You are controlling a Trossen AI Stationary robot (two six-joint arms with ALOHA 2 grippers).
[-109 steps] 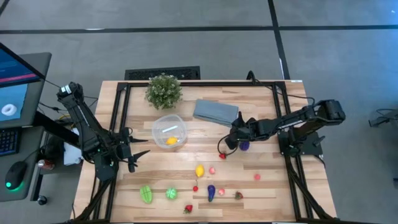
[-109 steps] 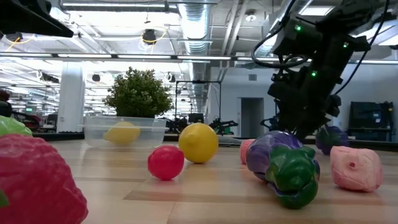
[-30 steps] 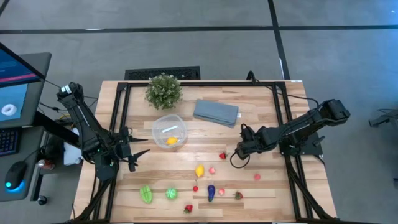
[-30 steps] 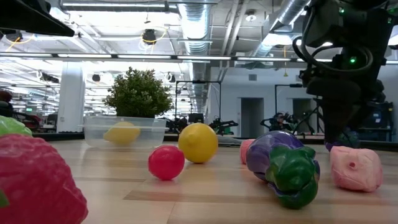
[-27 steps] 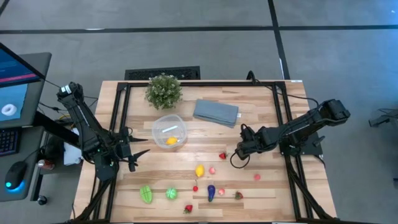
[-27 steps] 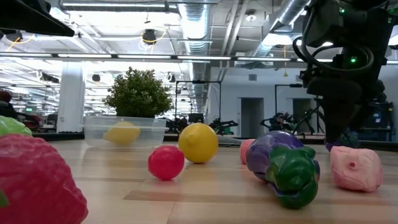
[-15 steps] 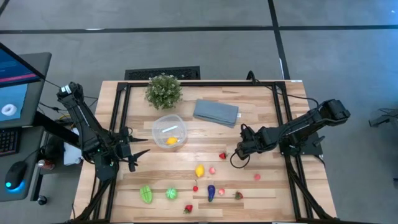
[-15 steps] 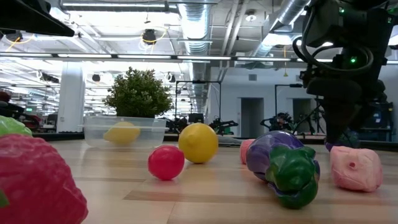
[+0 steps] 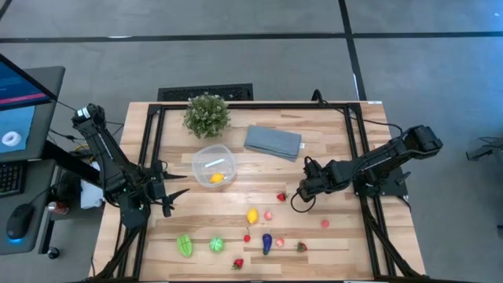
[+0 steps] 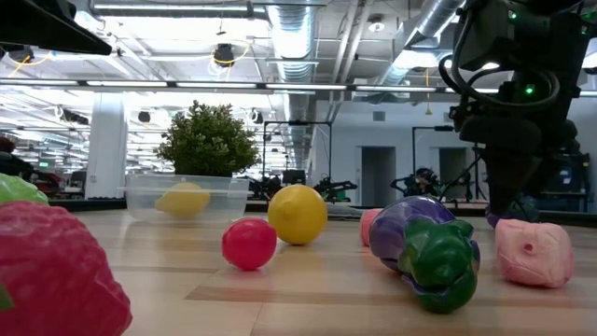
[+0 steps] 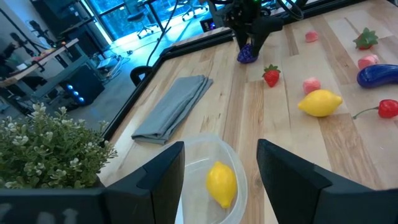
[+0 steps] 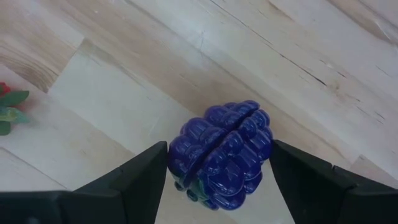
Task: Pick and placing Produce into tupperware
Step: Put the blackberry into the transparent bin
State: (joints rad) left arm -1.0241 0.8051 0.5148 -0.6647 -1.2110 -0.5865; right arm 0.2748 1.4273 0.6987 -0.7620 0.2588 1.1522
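Since the earlier frames my right gripper (image 12: 214,174) has travelled from beside the flat grey-blue folded cloth (image 9: 273,141) down to the small purple-blue bumpy toy berry (image 12: 221,154) on the bare wooden table (image 9: 330,165); its fingers straddle the berry, gripping it by its sides. My left gripper (image 9: 174,196) waits at the left of the table, jaws part open and empty. Progress, as judged: the small round clear plastic tupperware (image 9: 214,167) holds only one yellow toy fruit (image 11: 221,183). The yellow lemon (image 9: 252,215), green, red and pink pieces lie loose on the near half; most of the task is left.
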